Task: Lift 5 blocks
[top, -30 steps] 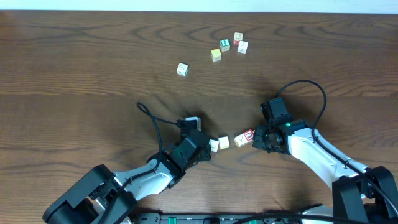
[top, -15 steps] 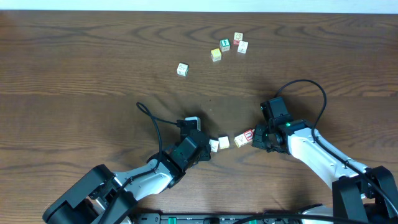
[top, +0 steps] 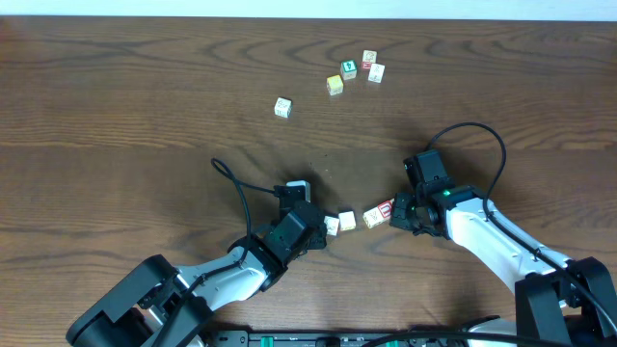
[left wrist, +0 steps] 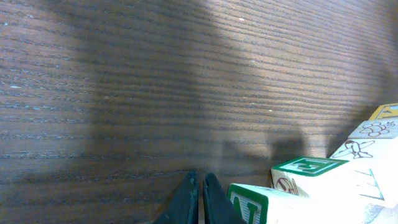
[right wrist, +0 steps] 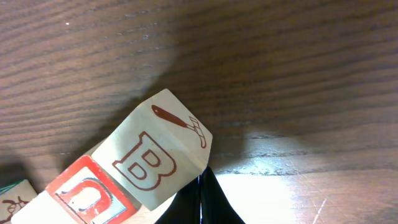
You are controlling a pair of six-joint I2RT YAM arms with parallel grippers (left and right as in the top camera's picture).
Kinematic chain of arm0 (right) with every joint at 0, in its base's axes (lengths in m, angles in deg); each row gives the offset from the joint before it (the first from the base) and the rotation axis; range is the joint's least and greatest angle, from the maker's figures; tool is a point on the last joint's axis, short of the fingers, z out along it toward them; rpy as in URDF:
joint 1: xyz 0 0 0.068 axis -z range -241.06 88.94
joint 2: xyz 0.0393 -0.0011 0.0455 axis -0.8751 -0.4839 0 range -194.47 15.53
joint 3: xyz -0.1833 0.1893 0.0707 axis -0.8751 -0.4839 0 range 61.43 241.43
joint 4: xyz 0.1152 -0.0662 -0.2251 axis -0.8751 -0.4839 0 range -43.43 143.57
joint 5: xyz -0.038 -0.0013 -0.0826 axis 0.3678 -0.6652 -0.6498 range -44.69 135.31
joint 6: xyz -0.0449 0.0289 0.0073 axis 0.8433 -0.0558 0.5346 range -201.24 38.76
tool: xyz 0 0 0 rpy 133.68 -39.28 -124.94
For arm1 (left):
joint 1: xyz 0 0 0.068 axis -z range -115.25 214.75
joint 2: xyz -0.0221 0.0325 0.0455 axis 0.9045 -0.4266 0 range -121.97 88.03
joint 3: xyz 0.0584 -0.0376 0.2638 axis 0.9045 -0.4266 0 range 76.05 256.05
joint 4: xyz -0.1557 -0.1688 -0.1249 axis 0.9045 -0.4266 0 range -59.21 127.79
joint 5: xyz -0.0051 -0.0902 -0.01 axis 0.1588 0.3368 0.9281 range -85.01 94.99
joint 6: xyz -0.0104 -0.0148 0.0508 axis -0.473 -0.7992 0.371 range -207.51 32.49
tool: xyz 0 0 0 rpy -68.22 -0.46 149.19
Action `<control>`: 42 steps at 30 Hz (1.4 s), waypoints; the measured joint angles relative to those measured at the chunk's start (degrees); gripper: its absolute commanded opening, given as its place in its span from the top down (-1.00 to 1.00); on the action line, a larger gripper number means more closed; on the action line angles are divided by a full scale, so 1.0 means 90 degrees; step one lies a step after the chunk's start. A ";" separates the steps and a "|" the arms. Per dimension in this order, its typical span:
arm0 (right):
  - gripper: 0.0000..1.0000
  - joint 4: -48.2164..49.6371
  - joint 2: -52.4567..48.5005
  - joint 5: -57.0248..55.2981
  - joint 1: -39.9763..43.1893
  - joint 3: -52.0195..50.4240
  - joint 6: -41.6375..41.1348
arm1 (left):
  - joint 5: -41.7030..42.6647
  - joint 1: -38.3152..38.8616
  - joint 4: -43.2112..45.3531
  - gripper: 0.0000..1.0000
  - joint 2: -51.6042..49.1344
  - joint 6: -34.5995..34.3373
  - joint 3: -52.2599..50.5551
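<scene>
The table [top: 116, 87] is dark brown wood with wavy grain lines. A thin pale strip of wall [top: 289, 8] shows along its far edge. The wood looks smooth, and a bright patch of light lies on it in the right wrist view.

The blocks [top: 347, 221] are small cubes of pale wood with sharp corners and little coloured pictures. They lie on the table in a short row between the two arms, on the robot's side. The row's long line runs from the left gripper [left wrist: 200, 186] across to the right gripper [right wrist: 202, 194]. Its right end is tipped a bit farther away. At that end, the B block [right wrist: 158, 149] shows a brown letter, and the red block [right wrist: 87, 193] sits next to it. At the other end is the W block [left wrist: 249, 208], with a green letter.

Both grippers have their thin black fingers pressed together, holding nothing. Each tip sits just beside its end of the row.

The far cubes [top: 376, 72] sit well apart, up the table.
</scene>
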 measured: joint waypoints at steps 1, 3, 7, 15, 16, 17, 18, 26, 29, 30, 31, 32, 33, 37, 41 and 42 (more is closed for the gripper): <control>0.98 0.0029 0.0000 0.0034 0.0000 0.0000 0.0000 | 0.0000 0.0000 0.0000 0.85 0.0000 0.0000 0.0000; 0.98 0.0066 0.0000 0.0083 0.0000 0.0000 0.0000 | 0.0000 0.0000 0.0000 0.85 0.0000 0.0000 0.0000; 0.98 0.0070 0.0000 0.0134 0.0000 0.0000 0.0000 | 0.0000 0.0000 0.0000 0.85 0.0000 0.0000 0.0000; 0.98 -0.0714 0.0000 -0.0374 0.0002 0.0000 -0.0260 | -0.0017 0.0000 -0.0022 0.86 0.0002 0.0000 0.0002; 0.98 -0.0818 0.0000 -0.0495 0.0019 -0.0002 -0.0347 | -0.0019 0.0000 -0.0027 0.85 0.0002 0.0000 0.0005; 0.98 -0.0838 0.0000 -0.0588 0.0046 -0.0002 -0.0413 | -0.0019 0.0000 -0.0032 0.85 0.0002 0.0000 0.0005; 0.96 -0.0809 0.0000 -0.0665 0.0087 -0.0002 -0.0449 | -0.0019 0.0000 -0.0034 0.85 0.0002 0.0000 0.0005; 0.95 -0.0131 0.0000 -0.0379 0.0899 0.0000 0.0950 | -0.0024 0.0000 -0.0056 0.85 0.0005 -0.0005 0.0015; 0.98 -0.0138 0.0000 -0.0226 0.1158 0.0000 0.1744 | -0.0027 0.0000 -0.0056 0.86 0.0005 -0.0100 0.0015; 0.98 -0.0155 0.0000 -0.0199 0.1214 0.0000 0.1984 | -0.0032 0.0000 -0.0056 0.85 0.0005 -0.0141 0.0015; 0.98 -0.0165 0.0000 -0.0172 0.1260 0.0000 0.2181 | -0.0034 0.0000 -0.0056 0.85 0.0005 -0.0158 0.0015; 0.98 -0.0155 0.0000 -0.0134 0.1273 0.0000 0.2327 | -0.0036 0.0000 -0.0056 0.85 0.0005 -0.0177 0.0015; 0.98 -0.0121 0.0000 -0.0061 0.1280 0.0000 0.2492 | -0.0036 0.0000 -0.0056 0.85 0.0005 -0.0202 0.0015; 0.98 0.0136 0.0000 0.0352 0.1277 0.0002 0.3009 | -0.0036 0.0000 -0.0056 0.85 0.0005 -0.0316 0.0015; 0.98 0.0333 0.0000 0.0585 0.1280 0.0002 0.3247 | -0.0039 0.0000 -0.0056 0.85 0.0005 -0.0342 0.0017; 0.98 0.0369 0.0000 0.0614 0.1277 0.0002 0.3286 | -0.0039 0.0000 -0.0056 0.85 0.0005 -0.0342 0.0017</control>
